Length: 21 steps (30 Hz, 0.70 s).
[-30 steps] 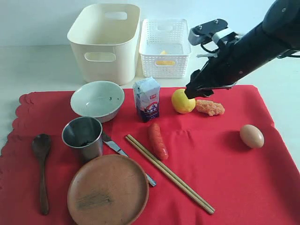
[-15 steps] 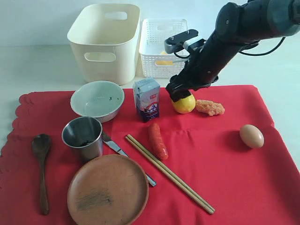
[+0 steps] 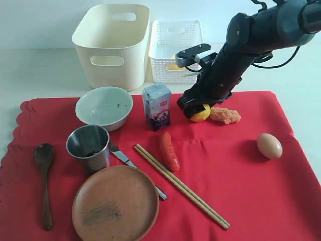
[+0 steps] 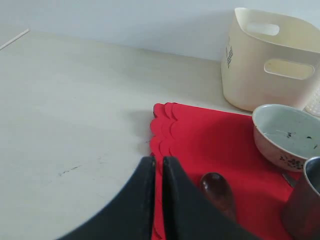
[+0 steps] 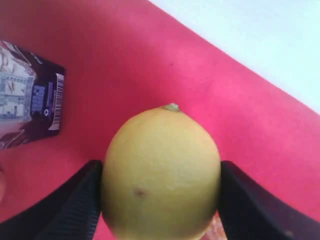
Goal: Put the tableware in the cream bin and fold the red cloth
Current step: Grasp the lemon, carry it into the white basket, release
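Right gripper point(image 3: 197, 108) down over lemon point(image 5: 161, 175) near red cloth's point(image 3: 241, 191) far edge, fingers point(image 5: 75, 205) pinching its two sides. Left gripper point(image 4: 157, 166) by scalloped edge, fingers pressed together. Bowl point(image 3: 104, 107), steel cup point(image 3: 89, 146), brown plate point(image 3: 115, 203), wooden spoon point(image 3: 44, 175), knife point(image 3: 123, 156), chopsticks point(image 3: 180, 186) lie on cloth; cream bin point(image 3: 113, 45) beyond far edge.

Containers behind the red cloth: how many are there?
2: the cream bin at the back left of the exterior view, and the white basket beside it, on its right. No other seems hidden.
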Motion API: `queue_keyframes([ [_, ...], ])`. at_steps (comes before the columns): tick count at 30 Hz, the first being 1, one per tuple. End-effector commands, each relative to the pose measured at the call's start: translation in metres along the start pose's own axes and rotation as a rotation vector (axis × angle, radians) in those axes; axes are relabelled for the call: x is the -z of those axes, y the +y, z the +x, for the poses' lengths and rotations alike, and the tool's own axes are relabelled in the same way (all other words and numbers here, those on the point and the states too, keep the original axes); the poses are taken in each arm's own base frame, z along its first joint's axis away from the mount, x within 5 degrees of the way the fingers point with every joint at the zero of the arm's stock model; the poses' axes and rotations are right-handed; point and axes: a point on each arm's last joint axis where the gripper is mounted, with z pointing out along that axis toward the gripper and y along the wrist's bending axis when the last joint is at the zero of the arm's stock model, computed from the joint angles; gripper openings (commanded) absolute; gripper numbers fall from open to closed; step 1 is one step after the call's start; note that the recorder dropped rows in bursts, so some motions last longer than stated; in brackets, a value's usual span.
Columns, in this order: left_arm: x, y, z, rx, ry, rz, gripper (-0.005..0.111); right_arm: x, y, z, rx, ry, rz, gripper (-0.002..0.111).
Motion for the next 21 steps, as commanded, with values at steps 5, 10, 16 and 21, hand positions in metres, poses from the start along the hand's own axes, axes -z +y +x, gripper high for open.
queue_keyframes([
  [5,0.000,0.000,0.000,-0.001,-0.008,-0.001,0.008,0.014,0.002,-0.004,0.012,-0.021,0.005,0.009],
  [10,0.000,0.000,0.000,-0.001,-0.008,-0.001,0.008,0.041,0.005,-0.010,0.029,-0.085,0.022,0.000],
  [16,0.000,0.000,0.000,-0.001,-0.008,-0.001,0.008,0.083,0.010,-0.017,0.046,-0.190,0.043,0.000],
  [21,0.000,0.000,0.000,-0.001,-0.008,-0.001,0.008,0.116,0.015,-0.022,0.058,-0.280,0.059,0.000],
])
